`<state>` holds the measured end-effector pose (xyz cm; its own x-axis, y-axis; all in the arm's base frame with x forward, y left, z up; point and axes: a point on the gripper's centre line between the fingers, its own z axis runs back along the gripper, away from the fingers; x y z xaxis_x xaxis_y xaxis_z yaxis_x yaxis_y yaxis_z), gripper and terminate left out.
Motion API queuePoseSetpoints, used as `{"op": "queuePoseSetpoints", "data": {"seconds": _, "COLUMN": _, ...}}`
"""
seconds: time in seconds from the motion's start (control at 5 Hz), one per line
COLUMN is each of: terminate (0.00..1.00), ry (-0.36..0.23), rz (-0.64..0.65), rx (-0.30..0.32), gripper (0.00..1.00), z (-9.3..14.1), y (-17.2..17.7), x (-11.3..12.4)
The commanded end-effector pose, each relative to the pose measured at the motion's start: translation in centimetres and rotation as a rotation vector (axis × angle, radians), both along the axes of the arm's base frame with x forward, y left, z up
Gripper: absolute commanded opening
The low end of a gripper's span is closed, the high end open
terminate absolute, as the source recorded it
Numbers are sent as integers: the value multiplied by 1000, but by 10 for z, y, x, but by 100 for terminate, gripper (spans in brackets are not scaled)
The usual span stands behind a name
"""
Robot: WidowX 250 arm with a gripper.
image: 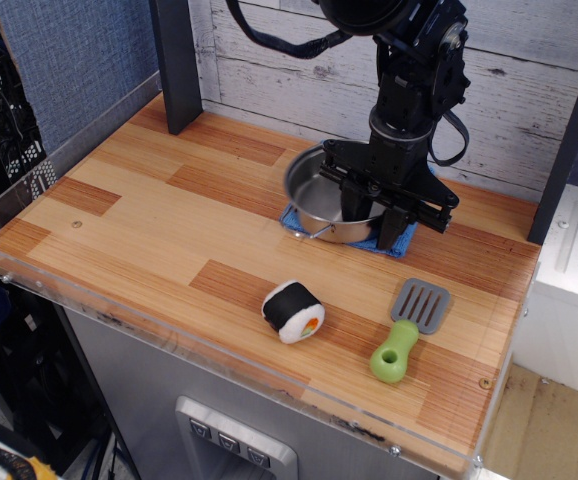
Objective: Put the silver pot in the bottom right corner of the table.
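The silver pot (pixel 314 190) is at the back middle of the table, over a blue cloth (pixel 397 240). My black gripper (pixel 374 212) comes down from above, and its fingers are closed on the pot's right side. The arm hides the right half of the pot. The pot looks slightly tilted, and I cannot tell whether it still touches the cloth. The bottom right corner of the table (pixel 469 400), with a reddish-brown plank patch and a small screw hole, lies well in front and to the right of the gripper.
A sushi toy (pixel 293 311) lies at the front middle. A grey-and-green toy spatula (pixel 409 330) lies near the bottom right corner. A dark post (pixel 176 60) stands at the back left. A clear acrylic rim (pixel 219 352) runs along the front edge.
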<state>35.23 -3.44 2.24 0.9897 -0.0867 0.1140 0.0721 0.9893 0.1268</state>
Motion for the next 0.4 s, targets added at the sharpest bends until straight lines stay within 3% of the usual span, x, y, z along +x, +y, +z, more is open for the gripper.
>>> {"op": "queuePoseSetpoints", "data": {"seconds": 0.0, "terminate": 0, "ry": -75, "rz": 29, "rx": -60, "gripper": 0, "z": 37, "y": 9, "x": -2}}
{"op": "queuePoseSetpoints", "data": {"seconds": 0.2, "terminate": 0, "ry": -136, "rz": 20, "rx": -110, "gripper": 0, "z": 69, "y": 20, "x": -7}}
